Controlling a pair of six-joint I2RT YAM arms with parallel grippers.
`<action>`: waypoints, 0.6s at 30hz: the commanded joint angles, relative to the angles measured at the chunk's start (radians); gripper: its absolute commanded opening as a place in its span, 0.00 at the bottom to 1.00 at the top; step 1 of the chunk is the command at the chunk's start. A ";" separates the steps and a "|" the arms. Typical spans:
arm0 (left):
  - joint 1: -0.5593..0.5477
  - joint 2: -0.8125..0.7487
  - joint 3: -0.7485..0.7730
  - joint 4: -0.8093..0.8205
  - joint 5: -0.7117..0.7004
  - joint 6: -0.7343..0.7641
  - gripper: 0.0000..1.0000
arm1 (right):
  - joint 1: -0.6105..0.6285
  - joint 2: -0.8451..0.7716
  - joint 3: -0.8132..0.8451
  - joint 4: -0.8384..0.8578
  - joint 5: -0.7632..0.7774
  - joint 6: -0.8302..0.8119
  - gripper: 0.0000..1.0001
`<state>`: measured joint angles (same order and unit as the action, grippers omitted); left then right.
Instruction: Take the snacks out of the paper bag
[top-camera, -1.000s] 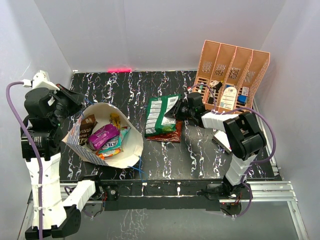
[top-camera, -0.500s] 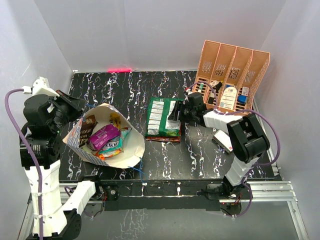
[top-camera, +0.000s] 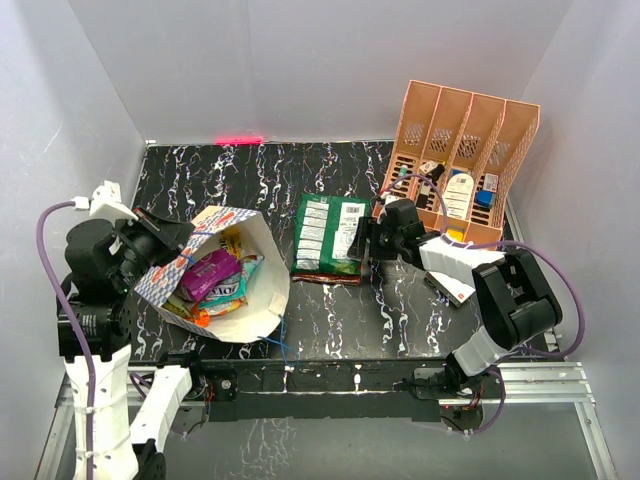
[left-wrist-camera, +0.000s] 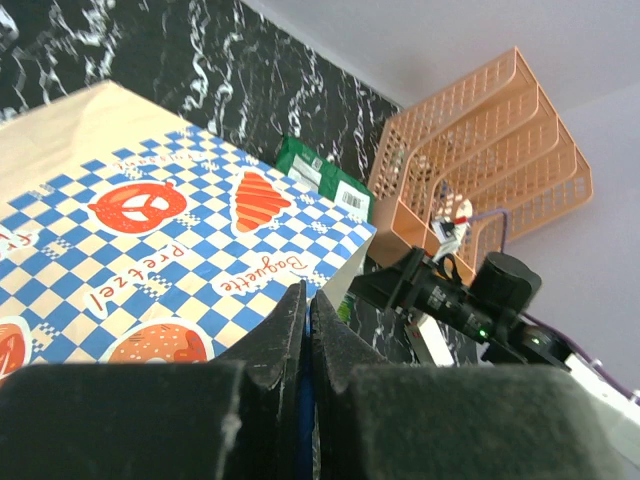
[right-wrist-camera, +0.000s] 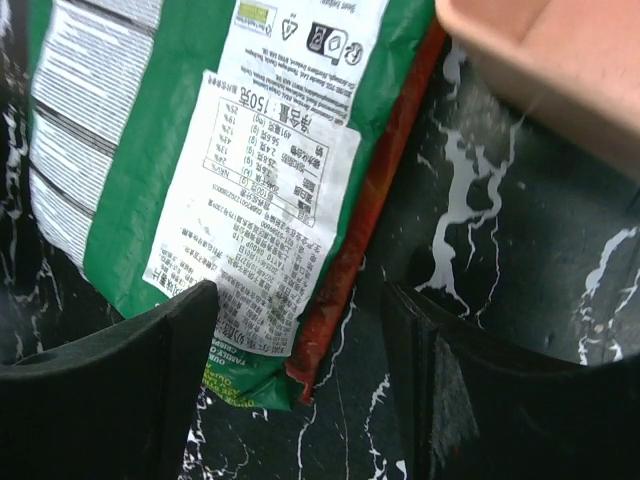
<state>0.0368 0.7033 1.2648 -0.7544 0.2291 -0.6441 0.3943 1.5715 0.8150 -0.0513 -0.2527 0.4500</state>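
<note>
Where the left end effector (left-wrist-camera: 305, 300) is pinched fully closed on the handle of the paper bag (top-camera: 255, 290), a blue strip shows between its fingers. The bag sits at the near-left of the worktop (top-camera: 400, 315), close to the front edge. Bare worktop lies between the bag and the green packet (top-camera: 325, 235), and behind both toward the far edge. The right end effector (right-wrist-camera: 297, 300) is open and holds nothing, with its fingers on either side of that packet's corner. The packet lies flat mid-worktop on a red-brown chip bag (right-wrist-camera: 362, 230), just beside the corner of the orange rack (top-camera: 465, 130) at the far right. A white-and-red box (top-camera: 452, 287) lies near the rack. Inside the gaping bag lie a purple packet (top-camera: 208, 272), a teal packet (top-camera: 230, 291) and an orange wrapper (top-camera: 200, 318). The rack's slots hold small bottles (top-camera: 458, 192).
</note>
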 joint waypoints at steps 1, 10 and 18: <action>-0.003 -0.007 -0.020 0.034 0.135 -0.052 0.00 | 0.021 -0.001 -0.024 0.057 -0.011 -0.006 0.68; -0.002 -0.060 0.015 -0.047 0.141 0.034 0.00 | 0.048 0.030 -0.056 0.021 0.100 -0.056 0.64; -0.002 -0.109 -0.047 -0.005 0.143 -0.011 0.00 | 0.054 -0.235 0.010 -0.052 0.081 -0.166 0.71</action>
<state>0.0360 0.5793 1.2274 -0.7815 0.3393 -0.6300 0.4442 1.4891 0.7612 -0.1051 -0.1577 0.3763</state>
